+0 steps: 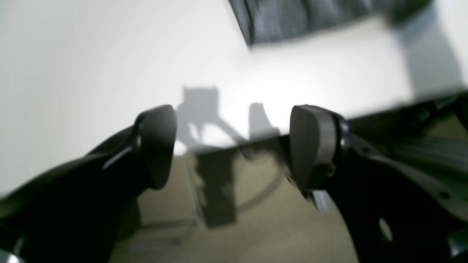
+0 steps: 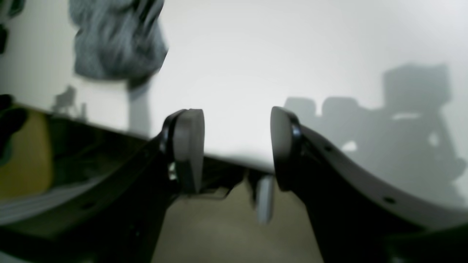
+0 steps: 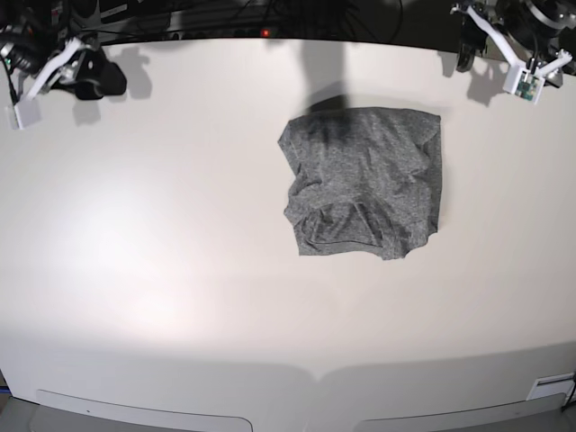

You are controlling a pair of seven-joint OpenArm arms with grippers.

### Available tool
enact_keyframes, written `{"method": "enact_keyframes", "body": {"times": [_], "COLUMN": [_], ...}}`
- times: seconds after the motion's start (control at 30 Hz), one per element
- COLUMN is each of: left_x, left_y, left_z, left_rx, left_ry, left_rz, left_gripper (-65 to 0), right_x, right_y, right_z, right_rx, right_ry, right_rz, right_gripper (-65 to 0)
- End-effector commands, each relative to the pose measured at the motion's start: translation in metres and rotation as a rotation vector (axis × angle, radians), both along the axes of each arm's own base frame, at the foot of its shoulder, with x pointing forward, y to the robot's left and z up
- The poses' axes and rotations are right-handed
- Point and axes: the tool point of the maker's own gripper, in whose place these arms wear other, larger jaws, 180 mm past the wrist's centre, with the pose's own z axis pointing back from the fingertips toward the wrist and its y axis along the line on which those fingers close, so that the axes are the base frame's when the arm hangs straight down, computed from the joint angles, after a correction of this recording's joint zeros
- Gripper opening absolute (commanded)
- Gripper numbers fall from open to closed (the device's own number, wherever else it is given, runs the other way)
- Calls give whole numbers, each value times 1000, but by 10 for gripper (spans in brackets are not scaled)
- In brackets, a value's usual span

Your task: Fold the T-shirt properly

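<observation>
Left wrist view: your left gripper (image 1: 232, 146) has its jaws spread wide with nothing between them, hanging over the table (image 1: 91, 73) edge. A blurred corner of the T-shirt (image 1: 292, 18) shows at the far top, well apart from the pads.

Right wrist view: your right gripper (image 2: 237, 146) also stands parted and empty, above the table (image 2: 256, 54) rim. The T-shirt (image 2: 117, 44) sits far upper left, blurred.

Base view: the T-shirt (image 3: 364, 180) lies folded into a rough square, right of table (image 3: 135, 270) centre, toward the far side. No clear long axis; the collar curve faces the near edge. Both arms are moving at the far corners.
</observation>
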Motion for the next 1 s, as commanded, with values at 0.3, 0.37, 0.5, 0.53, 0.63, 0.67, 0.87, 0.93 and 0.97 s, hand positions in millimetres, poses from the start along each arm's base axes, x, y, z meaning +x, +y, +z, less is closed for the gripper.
{"method": "enact_keyframes", "body": {"times": [0.3, 0.37, 0.5, 0.53, 0.63, 0.67, 0.87, 0.93, 0.97], "left_x": [-100, -122, -155, -161, -176, -179, -206, -207, -205], "left_y": [-7, -2, 19, 25, 51, 59, 86, 85, 83], "left_z": [-21, -37, -83, -97, -140, -154, -226, -241, -247], "left_rx": [-47, -67, -132, -145, -153, -151, -119, -127, -136], "left_ry": [256, 315, 359, 368, 415, 426, 545, 561, 553], "left_rz": [-20, -21, 54, 80, 192, 233, 397, 438, 458], "left_gripper": [-200, -200, -200, -200, -200, -200, -200, -200, -200], "right_x": [-125, -148, -170, -173, -193, -201, -244, -250, -249], "right_y": [38, 48, 61, 62, 64, 63, 46, 38, 35], "right_z": [-13, -21, -62, -76, -122, -136, -211, -230, -239], "right_rx": [113, 145, 132, 113, 41, 17, -76, -97, -104], "right_ry": [348, 437, 533, 547, 623, 655, 840, 887, 904], "right_rz": [-1, 16, 38, 54, 153, 194, 347, 355, 355], "right_gripper": [-360, -360, -360, -360, -360, -360, -360, -360, -360]}}
